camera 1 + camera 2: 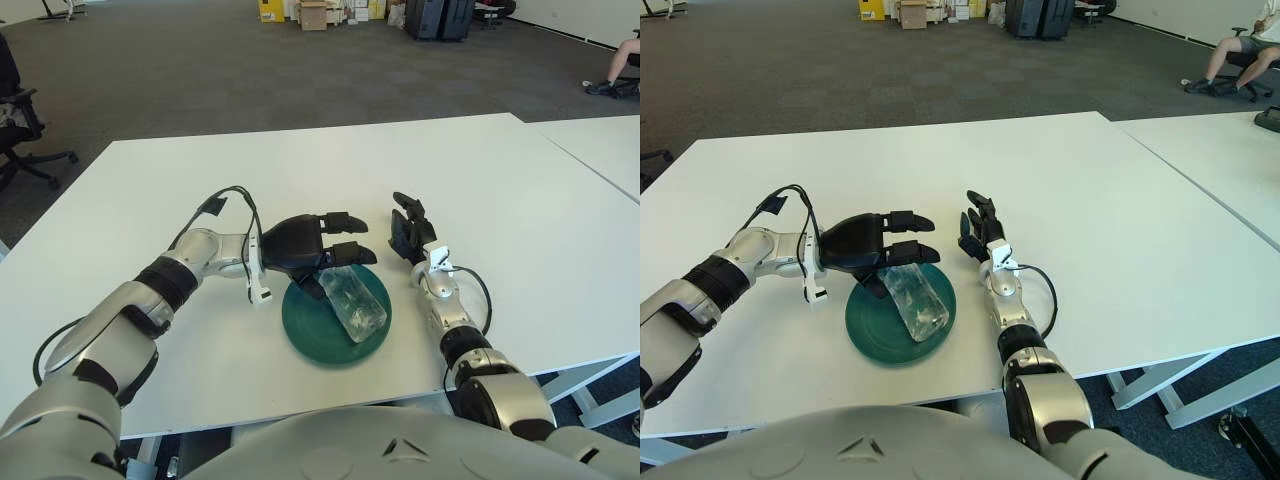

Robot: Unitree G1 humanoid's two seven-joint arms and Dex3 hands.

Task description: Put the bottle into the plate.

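Clear, colourless bottle (355, 299) on a dark teal-green plate (315, 335). Plain white desk (330, 170); dark grey carpet floor (200, 70) beyond. Black left hand (305, 250) and black right hand (410, 235) on silver-and-black arms.

bottle (354, 300): top end hidden under left hand (305, 250), grip unclear | plate (315, 340): far rim covered by hand | seated person (1240, 48): cut off at picture's edge
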